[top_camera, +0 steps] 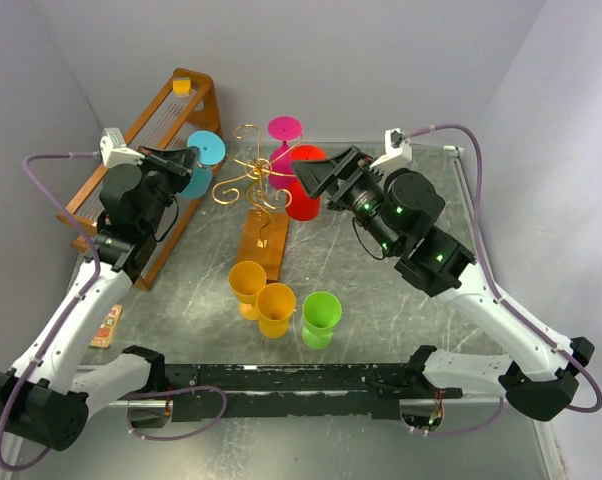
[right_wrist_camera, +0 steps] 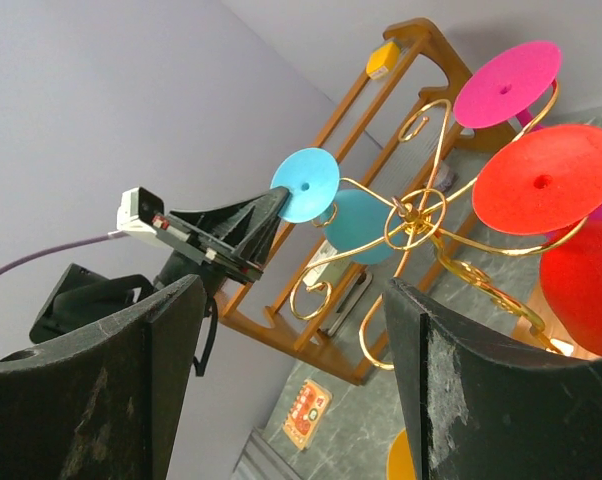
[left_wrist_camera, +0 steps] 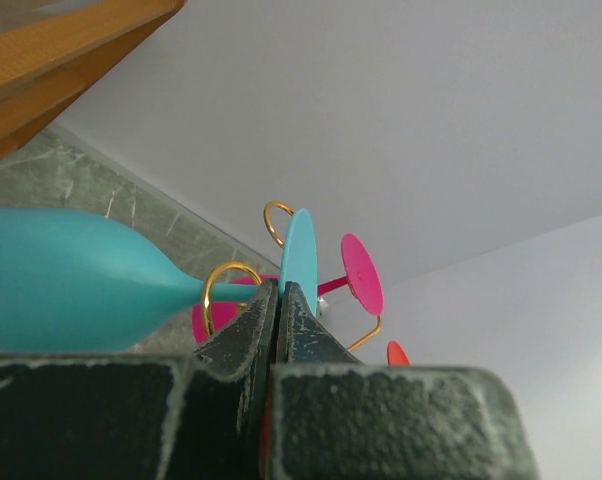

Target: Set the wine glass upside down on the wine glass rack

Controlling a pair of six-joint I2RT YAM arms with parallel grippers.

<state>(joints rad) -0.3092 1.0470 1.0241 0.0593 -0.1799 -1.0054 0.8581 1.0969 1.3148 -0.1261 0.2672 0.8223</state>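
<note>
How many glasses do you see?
6: teal glass in the left gripper; pink glass and red glass upside down on the rack; two orange glasses and a green glass upright before it.

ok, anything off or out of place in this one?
Nothing spilled or broken. The teal glass is upside down, but only because the left gripper holds it by the stem beside the rack. One stray: a small card flat on the table by the shelf's near end.

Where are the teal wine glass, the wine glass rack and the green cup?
teal wine glass (top_camera: 208, 148), top view, round foot.
wine glass rack (top_camera: 264, 248), top view, wooden base.
green cup (top_camera: 321, 318), top view, bowl.
</note>
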